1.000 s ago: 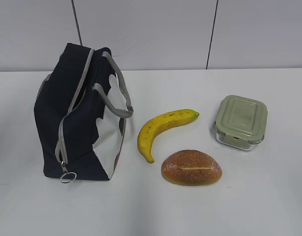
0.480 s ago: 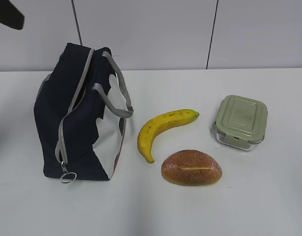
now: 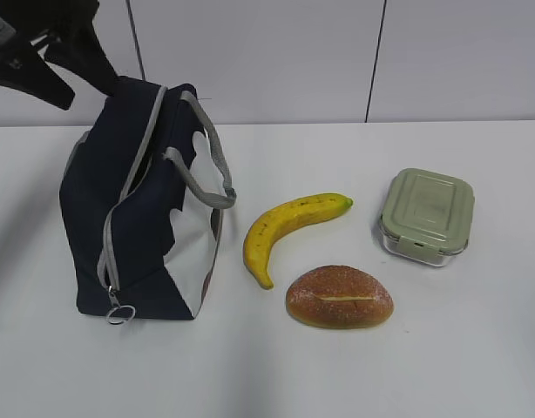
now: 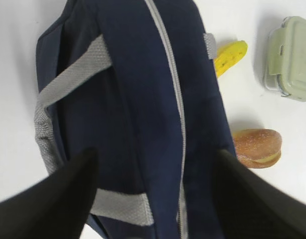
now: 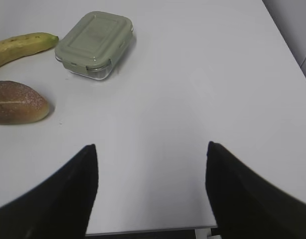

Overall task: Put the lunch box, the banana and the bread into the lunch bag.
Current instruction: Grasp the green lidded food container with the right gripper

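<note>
Your left tool (image 3: 63,74) hangs at the upper left of the exterior view, above the rear top corner of the bag (image 3: 137,209); its fingers stand apart with nothing between them. In the left wrist view the two dark fingers (image 4: 48,199) frame the bag's top from above, the grey zipper (image 4: 170,89) running closed along the navy panel and the grey handles (image 4: 68,74) lying across it. You cannot tell from these views whether the tool touches the fabric.

Your right tool (image 5: 150,194) is out of the exterior view; its wrist view shows both fingers spread over bare tabletop (image 5: 193,74), holding nothing.

The bag stands upright on the left of the tabletop, its ring pull (image 3: 119,313) low at the front. The banana (image 3: 289,231) lies just right of the bag. The bread (image 3: 339,297) lies in front of the banana, near but apart. The box (image 3: 426,215) sits to the right of both, lid on.
</note>
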Robot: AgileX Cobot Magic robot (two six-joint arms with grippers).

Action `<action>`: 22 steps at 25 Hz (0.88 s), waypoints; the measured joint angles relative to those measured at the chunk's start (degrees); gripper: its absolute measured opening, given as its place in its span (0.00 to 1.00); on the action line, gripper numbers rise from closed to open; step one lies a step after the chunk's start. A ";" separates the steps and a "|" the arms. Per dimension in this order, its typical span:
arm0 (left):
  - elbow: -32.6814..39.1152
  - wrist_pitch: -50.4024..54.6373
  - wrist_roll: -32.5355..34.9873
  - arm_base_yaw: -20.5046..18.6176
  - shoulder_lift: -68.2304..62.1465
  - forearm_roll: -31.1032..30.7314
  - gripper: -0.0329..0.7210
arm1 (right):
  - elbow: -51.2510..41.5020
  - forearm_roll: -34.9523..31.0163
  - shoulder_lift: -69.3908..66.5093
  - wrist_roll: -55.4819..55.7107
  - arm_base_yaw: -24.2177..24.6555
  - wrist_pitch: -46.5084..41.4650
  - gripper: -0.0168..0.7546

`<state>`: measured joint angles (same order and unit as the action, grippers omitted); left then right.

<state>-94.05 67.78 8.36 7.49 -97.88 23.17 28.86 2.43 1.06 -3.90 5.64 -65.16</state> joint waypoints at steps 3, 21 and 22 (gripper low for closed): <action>-1.69 1.00 -0.05 0.00 -2.94 -0.36 0.65 | 0.00 0.00 0.00 0.00 0.00 0.00 0.67; -2.51 1.64 0.62 0.00 -8.15 2.08 0.51 | 0.00 0.00 0.00 0.00 0.00 0.00 0.67; -2.51 1.64 0.67 0.00 -8.35 2.35 0.51 | 0.00 0.00 0.00 0.00 0.00 0.00 0.67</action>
<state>-96.56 69.42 9.03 7.49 -106.23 25.53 28.86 2.43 1.06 -3.90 5.64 -65.16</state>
